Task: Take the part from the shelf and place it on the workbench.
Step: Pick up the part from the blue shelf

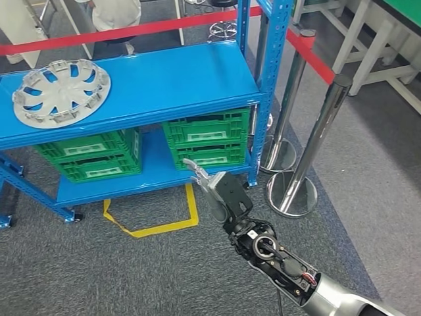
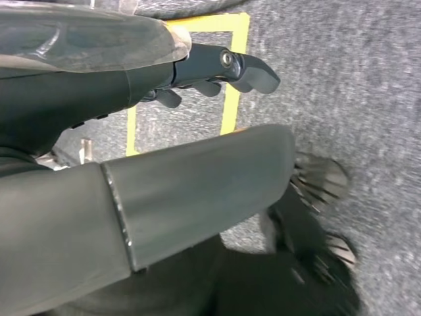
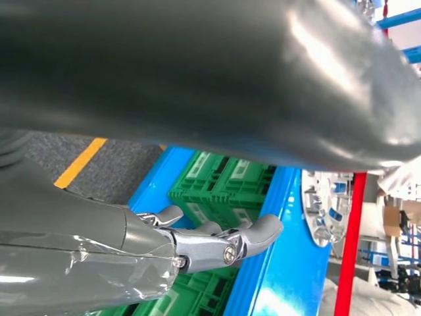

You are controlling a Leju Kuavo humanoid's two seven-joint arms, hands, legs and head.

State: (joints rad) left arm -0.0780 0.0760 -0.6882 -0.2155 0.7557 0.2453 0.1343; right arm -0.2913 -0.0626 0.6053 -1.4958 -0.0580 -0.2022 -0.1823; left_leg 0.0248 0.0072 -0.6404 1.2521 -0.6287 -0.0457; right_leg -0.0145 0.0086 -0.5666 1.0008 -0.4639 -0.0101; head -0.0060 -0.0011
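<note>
Though untouched, silver spoked part (image 1: 60, 91) atop shelf (image 1: 164, 82)

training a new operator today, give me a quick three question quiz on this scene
1. True or false: the silver wheel cover lies on the blue shelf's top level.
2. What sits on the shelf's lower level? A) green crates B) cardboard boxes C) paint cans
3. Fill in: the right hand is raised toward the shelf and holds ____.

Key:
1. true
2. A, two stacks of green crates
3. nothing; its fingers are apart and it is short of the shelf
</note>
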